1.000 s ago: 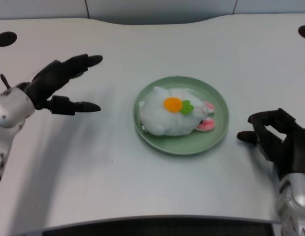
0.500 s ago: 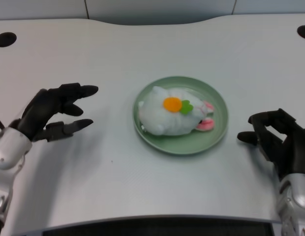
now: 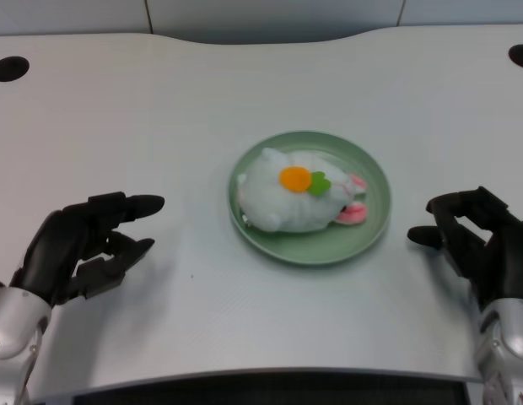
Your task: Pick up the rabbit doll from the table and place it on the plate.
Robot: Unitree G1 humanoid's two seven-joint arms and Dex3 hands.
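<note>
A: White table [image 3: 245, 76] status?
B: rabbit doll [image 3: 297, 201] lying on the green plate [image 3: 375, 221]. left hand [image 3: 80, 253] holds nothing, fingers loosely apart, pulled back toward the near-left edge over the last second. Placement looks done

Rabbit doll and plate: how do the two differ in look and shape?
The rabbit doll is white and puffy, with an orange and green patch on top and pink ears at its right end; the plate is plain pale green. The doll is a rounded lump lying down, while the plate is flat and round with a low rim. The doll lies on the plate, left of its middle. Both sit mid-table, untouched by the left hand.
</note>
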